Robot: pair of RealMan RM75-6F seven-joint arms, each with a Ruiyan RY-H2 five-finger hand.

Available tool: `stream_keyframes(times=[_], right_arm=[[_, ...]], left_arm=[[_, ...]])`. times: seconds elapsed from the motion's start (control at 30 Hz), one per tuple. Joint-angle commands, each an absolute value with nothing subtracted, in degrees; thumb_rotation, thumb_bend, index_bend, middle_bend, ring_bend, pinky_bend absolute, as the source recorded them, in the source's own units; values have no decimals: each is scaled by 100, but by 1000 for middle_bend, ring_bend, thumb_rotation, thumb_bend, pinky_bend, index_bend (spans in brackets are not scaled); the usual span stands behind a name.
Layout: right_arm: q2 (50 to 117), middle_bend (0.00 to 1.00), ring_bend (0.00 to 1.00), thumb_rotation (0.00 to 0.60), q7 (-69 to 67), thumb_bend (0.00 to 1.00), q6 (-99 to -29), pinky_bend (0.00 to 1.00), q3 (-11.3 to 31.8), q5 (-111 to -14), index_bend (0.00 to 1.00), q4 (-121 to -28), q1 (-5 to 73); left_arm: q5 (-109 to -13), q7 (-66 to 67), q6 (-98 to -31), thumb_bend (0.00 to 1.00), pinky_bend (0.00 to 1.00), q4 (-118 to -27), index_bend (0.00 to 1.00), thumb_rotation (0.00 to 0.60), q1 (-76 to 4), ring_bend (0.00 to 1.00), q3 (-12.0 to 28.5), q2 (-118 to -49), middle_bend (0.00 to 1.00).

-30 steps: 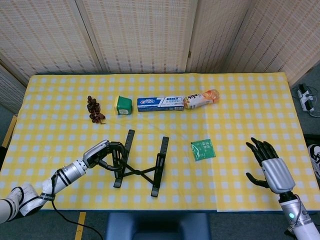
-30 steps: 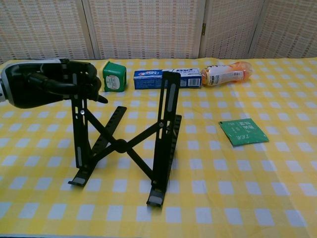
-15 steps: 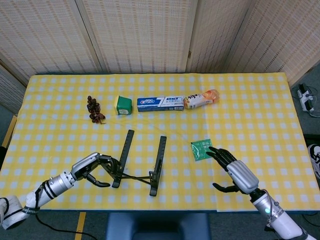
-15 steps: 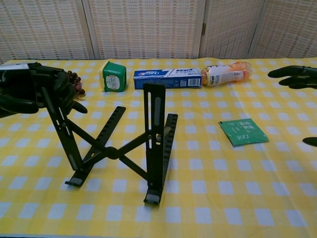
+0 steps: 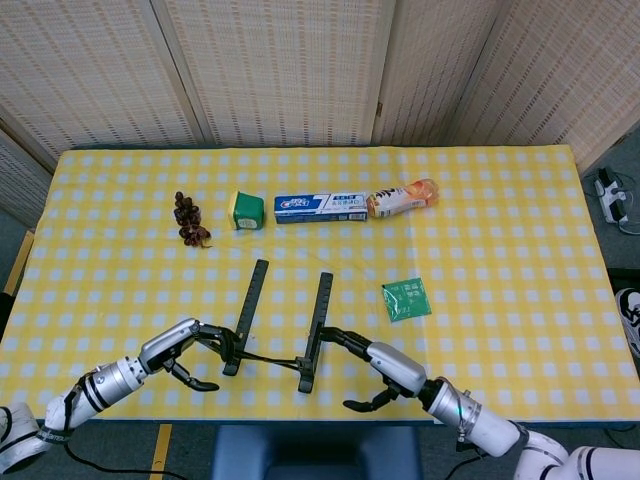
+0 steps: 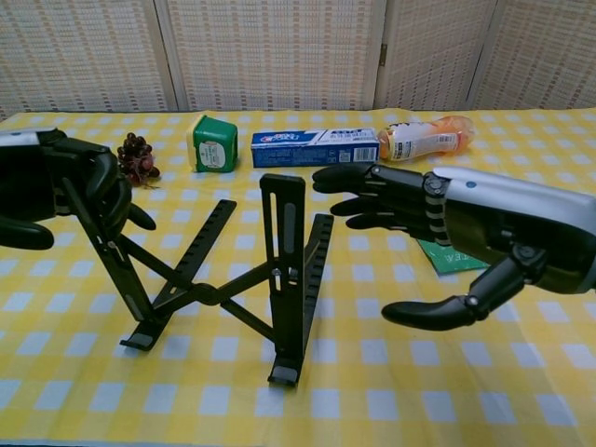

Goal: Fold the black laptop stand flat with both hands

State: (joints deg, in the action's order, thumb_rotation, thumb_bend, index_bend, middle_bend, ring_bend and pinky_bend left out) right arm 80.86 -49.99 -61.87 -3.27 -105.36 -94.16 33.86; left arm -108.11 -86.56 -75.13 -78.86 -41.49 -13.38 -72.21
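Fingers (image 6: pixel 104 191) of my left hand (image 5: pixel 178 345) are curling around the top of the stand's (image 5: pixel 278 325) left rail and gripping it; in the chest view the rail is leaning toward that hand. My right hand (image 5: pixel 385 368) is hovering just right of the stand's right rail with its fingers (image 6: pixel 358 191) spread and extended toward it, thumb hanging low and apart; I am holding nothing there, and I cannot tell whether any fingertip is touching the rail.

I am seeing the stand sitting on the worktop (image 5: pixel 500 230) near its front edge, between my two hands, with its two rails raised and the crossed struts between them opened out.

Beside my right hand, a green packet (image 5: pixel 406 299) is lying flat, partly hidden behind that hand in the chest view. Farther back, a row is lying across the yellow checked cloth: grapes (image 5: pixel 188 218) at the left, then a green box (image 5: pixel 246 210), a toothpaste carton (image 5: pixel 321 207) and an orange bottle (image 5: pixel 402 198) on its side.
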Motion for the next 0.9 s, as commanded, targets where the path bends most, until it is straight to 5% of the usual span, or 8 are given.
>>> stream_keyframes(times=[0.03,0.5,0.9], right_arm=[[8378,0,25,600,-5315,317,-6177,0,-298,-10405,0,-9236,3537],[9256,34,75,600,-6812,317,-6092,0,-147,-9807,0,-8682,3920],[9544,44,86,600,-8060,316,-5879,0,-330,-9484,0,-8530,4019]], left_arm=[[-10762,-8544,-7502,146,250,-7952,576,600,-4150,489,-1348,-7210,557],[-10584,-8006,-7372,147,250,-8193,572,600,-4172,465,-1334,-7170,556],[-10352,-7265,-7596,147,250,-8304,518,600,-3940,217,-1143,-7187,387]])
